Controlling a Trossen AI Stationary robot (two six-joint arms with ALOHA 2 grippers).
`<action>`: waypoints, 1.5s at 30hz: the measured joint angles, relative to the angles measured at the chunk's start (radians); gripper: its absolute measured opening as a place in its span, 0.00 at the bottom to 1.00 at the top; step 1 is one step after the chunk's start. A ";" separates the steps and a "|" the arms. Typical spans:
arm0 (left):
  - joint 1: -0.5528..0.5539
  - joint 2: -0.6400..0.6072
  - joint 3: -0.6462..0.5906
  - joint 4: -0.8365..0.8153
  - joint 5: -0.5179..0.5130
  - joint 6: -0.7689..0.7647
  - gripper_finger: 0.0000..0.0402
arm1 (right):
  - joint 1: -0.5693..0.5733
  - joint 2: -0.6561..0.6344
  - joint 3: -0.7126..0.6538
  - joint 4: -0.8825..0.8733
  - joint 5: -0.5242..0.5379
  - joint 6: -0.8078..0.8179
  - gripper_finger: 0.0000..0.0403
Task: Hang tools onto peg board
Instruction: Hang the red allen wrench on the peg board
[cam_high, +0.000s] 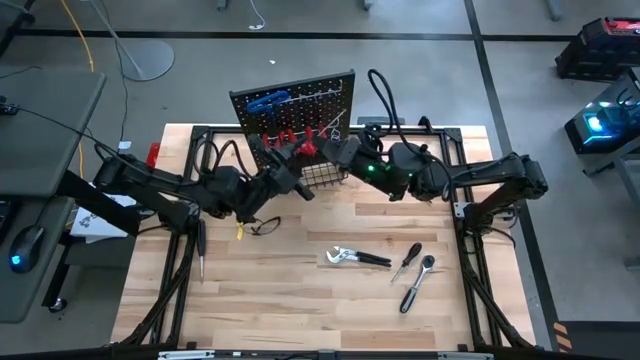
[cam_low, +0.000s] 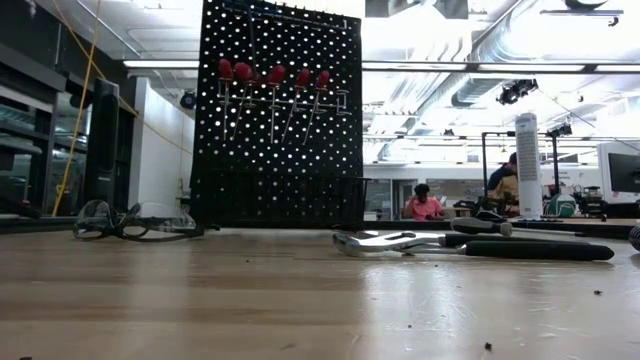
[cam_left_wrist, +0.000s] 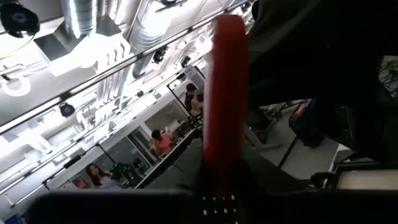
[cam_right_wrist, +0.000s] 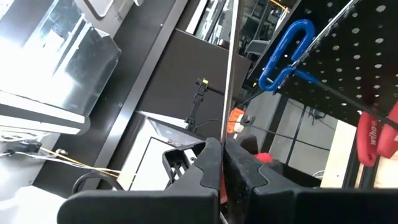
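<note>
The black peg board (cam_high: 295, 105) stands at the table's far edge. It carries a blue T-key (cam_high: 270, 100) and several red-handled screwdrivers (cam_low: 270, 75) on hooks, above a wire basket (cam_low: 280, 200). Both grippers meet high in front of the board on one red-handled screwdriver (cam_high: 308, 147). My left gripper (cam_high: 299, 156) is shut on its handle, and my right gripper (cam_high: 329, 150) is shut on its thin shaft. The low view shows neither gripper. Silver pliers (cam_high: 355, 257), a black-handled screwdriver (cam_high: 406, 262) and a chrome ratchet (cam_high: 417, 283) lie flat on the table. My left gripper pinches the screwdriver's red handle (cam_left_wrist: 225, 143) between its two fingers, with the handle running out lengthwise past them. The fingers come roughly level from the table's left. The tool is lifted clear of the table. My right gripper pinches the thin silver shaft (cam_right_wrist: 228, 124) between its two shut fingers (cam_right_wrist: 208, 168). The shaft runs straight out beyond the fingertips. The fingers come roughly level from the table's right, beside the peg board, well above the table.
Safety glasses (cam_high: 262, 226) lie on the table below the left gripper, and a dark screwdriver (cam_high: 201, 250) lies near the left edge. The near edge of the wooden table (cam_high: 300, 310) is bare. People sit in the room behind (cam_low: 425, 205).
</note>
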 joint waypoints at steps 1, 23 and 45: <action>0.000 0.000 0.000 0.000 0.001 -0.001 0.09 | 0.000 0.000 0.000 0.000 0.000 0.001 0.00; -0.016 -0.001 0.000 -0.005 -0.102 -0.082 0.09 | 0.000 -0.035 0.000 -0.019 0.015 -0.110 0.37; 0.244 0.019 0.365 -1.286 0.803 -1.303 0.09 | 0.097 -0.148 0.101 -0.901 -0.181 -1.081 0.46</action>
